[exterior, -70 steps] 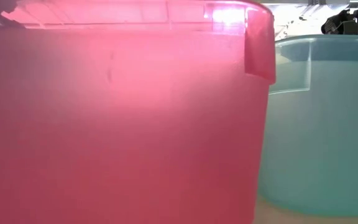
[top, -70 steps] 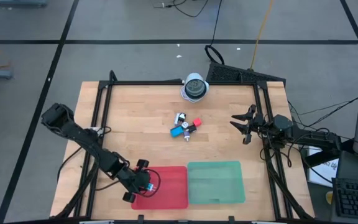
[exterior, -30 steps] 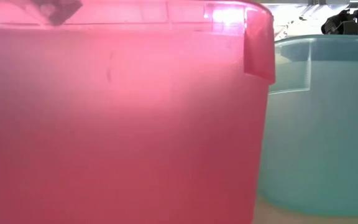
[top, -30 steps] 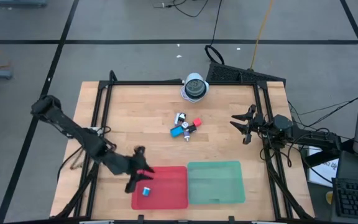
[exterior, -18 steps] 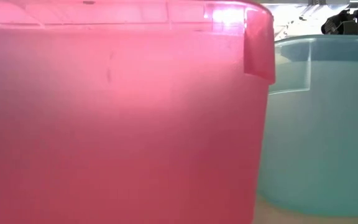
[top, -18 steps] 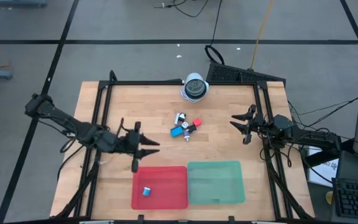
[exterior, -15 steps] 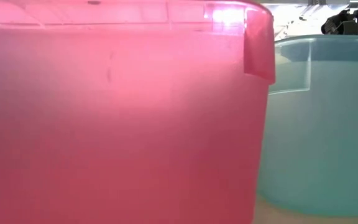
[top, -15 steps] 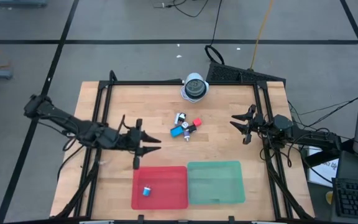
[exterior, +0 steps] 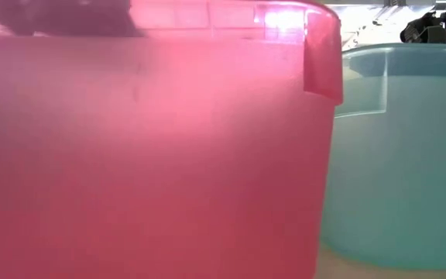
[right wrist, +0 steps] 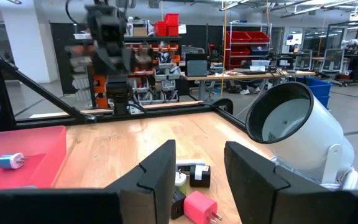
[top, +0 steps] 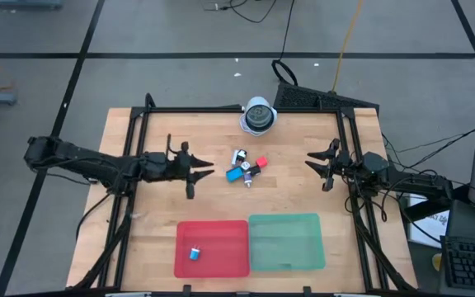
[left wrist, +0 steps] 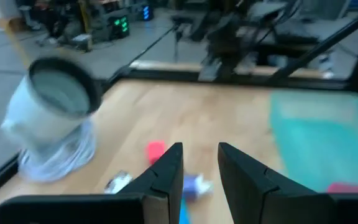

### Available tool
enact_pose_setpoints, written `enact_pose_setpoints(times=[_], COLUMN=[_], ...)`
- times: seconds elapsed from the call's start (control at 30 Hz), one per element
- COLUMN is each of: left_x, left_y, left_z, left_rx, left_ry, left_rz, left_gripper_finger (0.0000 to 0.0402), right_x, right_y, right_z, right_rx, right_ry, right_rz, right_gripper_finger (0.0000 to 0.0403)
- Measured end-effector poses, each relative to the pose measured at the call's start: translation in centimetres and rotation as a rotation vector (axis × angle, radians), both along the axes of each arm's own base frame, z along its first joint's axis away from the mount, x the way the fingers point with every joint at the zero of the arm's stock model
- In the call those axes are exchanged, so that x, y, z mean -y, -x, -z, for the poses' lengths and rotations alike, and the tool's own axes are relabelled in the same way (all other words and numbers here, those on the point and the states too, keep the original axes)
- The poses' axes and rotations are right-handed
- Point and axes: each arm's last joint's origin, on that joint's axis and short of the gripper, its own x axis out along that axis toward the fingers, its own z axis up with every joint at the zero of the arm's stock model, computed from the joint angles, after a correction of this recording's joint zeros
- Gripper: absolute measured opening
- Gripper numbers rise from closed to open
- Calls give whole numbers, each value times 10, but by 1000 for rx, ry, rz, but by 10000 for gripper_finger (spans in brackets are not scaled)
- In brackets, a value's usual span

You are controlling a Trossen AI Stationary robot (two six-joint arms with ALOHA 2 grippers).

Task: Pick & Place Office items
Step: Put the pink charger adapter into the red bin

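The left end effector moves above the bench, fingers spread and empty, aimed at the cluster of office items just beside it, drawing back to rest after placing the blue item in the red tray. One blue item already lies in the red tray; the green tray looks bare. The right end effector waits open near the bench's right edge, well clear. A white dome stands behind the cluster.

red tray | teal-green tray | blue piece | red piece | white-grey dome
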Motion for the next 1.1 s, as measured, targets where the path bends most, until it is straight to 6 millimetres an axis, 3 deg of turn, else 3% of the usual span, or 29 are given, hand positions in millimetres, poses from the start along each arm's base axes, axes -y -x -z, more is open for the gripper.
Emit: enact_pose_setpoints(times=[0.37, 0.57, 0.97, 1.1], left_x=[-22, -28, -27, -28], left_y=[49, 68, 83, 84], left_z=[13, 30, 65, 68], left_rx=[127, 155, 133, 130], left_ry=[-15, 42, 65, 92], left_rz=[-122, -168, -187, -210], left_gripper_finger=[101, 101, 101, 101], right_x=[0, 0, 0, 0], right_y=[0, 0, 1, 2], right_z=[0, 0, -9, -14], right_rx=[0, 1, 123, 190], right_ry=[0, 0, -89, -135], right_rz=[0, 0, -14, -25], right_gripper_finger=[126, 126, 126, 126])
